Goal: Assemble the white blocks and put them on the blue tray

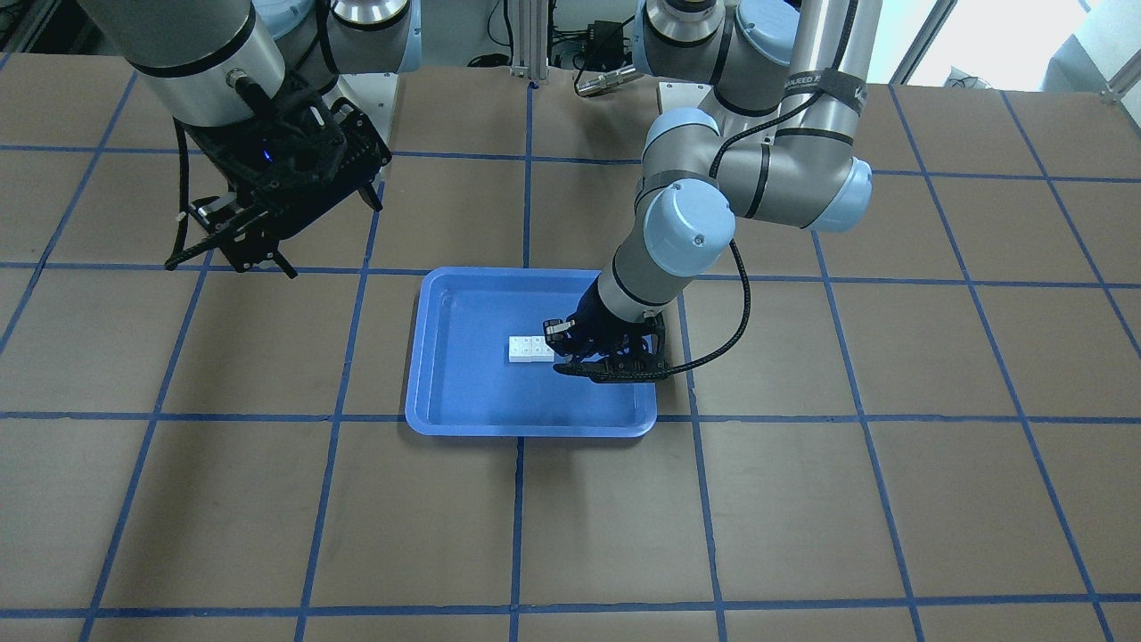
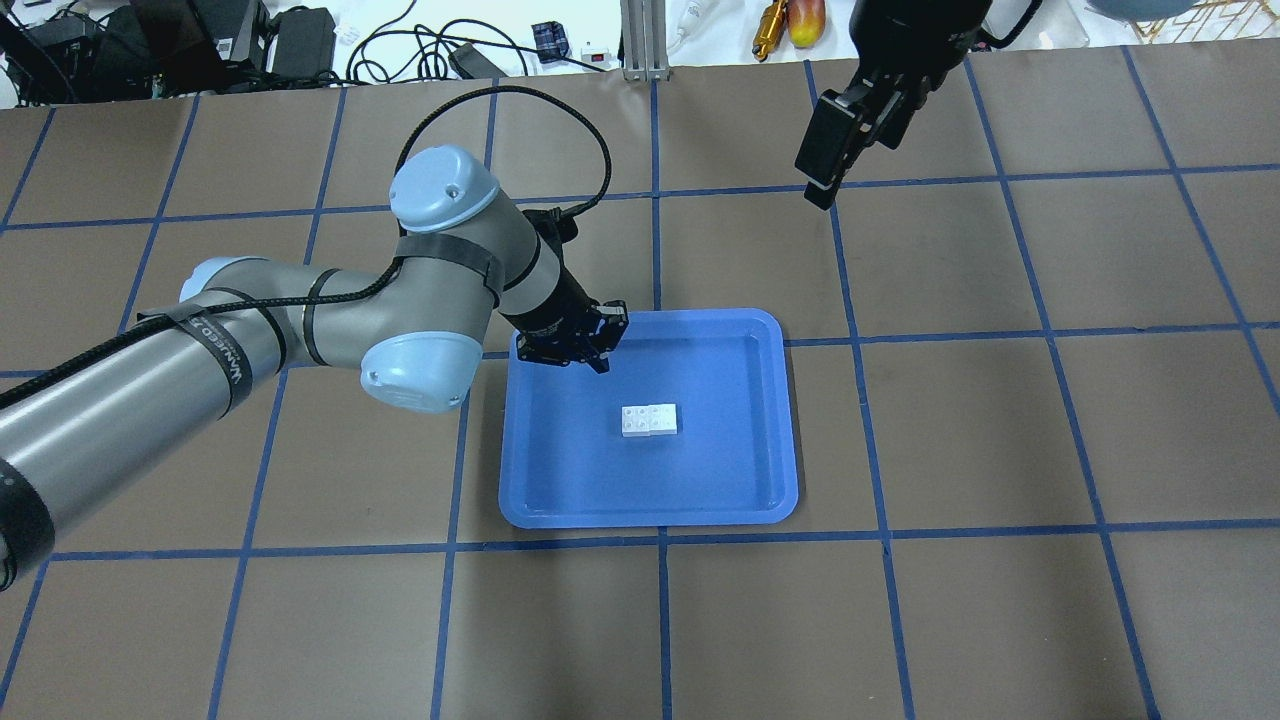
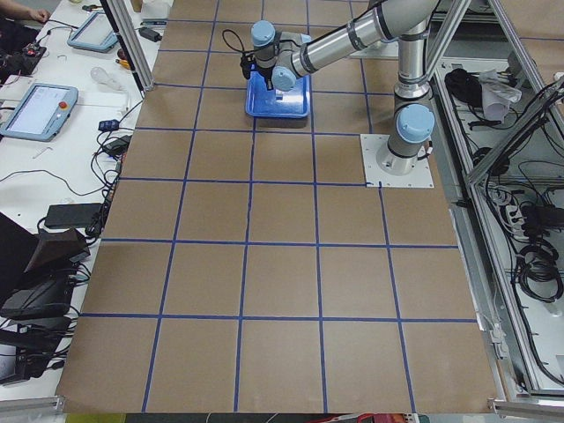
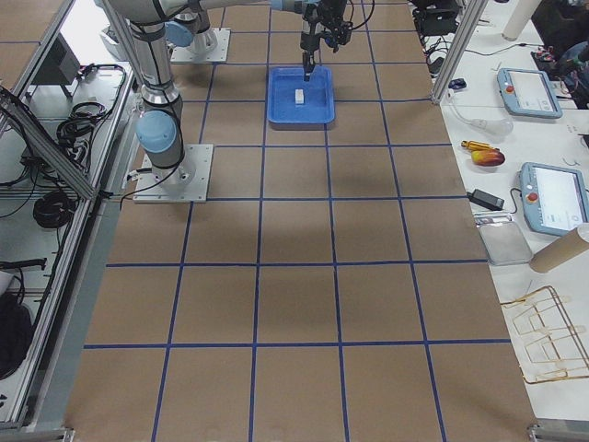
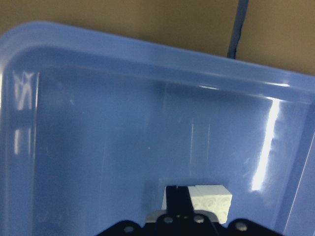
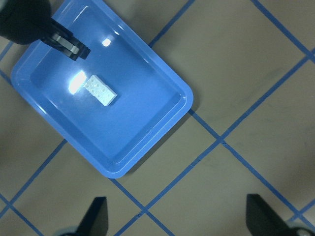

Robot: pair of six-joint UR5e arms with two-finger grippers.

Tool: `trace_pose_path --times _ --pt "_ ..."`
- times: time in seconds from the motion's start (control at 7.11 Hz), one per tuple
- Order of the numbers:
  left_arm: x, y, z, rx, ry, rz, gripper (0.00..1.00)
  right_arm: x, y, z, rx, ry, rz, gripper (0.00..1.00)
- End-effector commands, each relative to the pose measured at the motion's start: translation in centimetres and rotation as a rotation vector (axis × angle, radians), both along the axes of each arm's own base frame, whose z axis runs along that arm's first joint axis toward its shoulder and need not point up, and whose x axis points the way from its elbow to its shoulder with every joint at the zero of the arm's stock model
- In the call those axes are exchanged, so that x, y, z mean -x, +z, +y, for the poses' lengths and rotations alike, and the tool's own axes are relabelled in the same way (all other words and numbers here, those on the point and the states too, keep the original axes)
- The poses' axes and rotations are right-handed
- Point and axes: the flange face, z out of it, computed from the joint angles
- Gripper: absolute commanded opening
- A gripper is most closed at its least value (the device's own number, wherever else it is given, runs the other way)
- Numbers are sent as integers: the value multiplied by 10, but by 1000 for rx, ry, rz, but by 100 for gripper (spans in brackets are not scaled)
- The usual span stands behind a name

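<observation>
The joined white blocks (image 2: 648, 420) lie flat near the middle of the blue tray (image 2: 650, 518), studs up. They also show in the front view (image 1: 530, 349) and the right wrist view (image 6: 101, 91). My left gripper (image 2: 598, 352) hangs over the tray's far left part, close beside the blocks and not touching them. Its fingers look shut and empty in the left wrist view (image 5: 177, 196), where they partly hide the blocks (image 5: 211, 199). My right gripper (image 2: 825, 170) is open and empty, raised high over the table's far right, away from the tray (image 6: 147, 147).
The tray (image 1: 535, 428) sits mid-table on brown paper marked with a blue tape grid. Cables and small items lie beyond the table's far edge (image 2: 480, 55). The left arm's elbow (image 2: 420, 370) reaches over the table left of the tray.
</observation>
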Motion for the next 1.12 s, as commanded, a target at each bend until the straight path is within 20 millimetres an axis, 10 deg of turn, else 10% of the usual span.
trace_pose_path --times 0.0,0.56,0.98 --pt "-18 67 -33 -3 -106 -101 0 20 16 7 51 -125 67 100" --pt "-108 219 -30 29 -234 -247 8 44 25 -3 130 -200 58 100" --pt "-127 284 8 142 -227 -342 99 57 23 -4 107 -403 60 100"
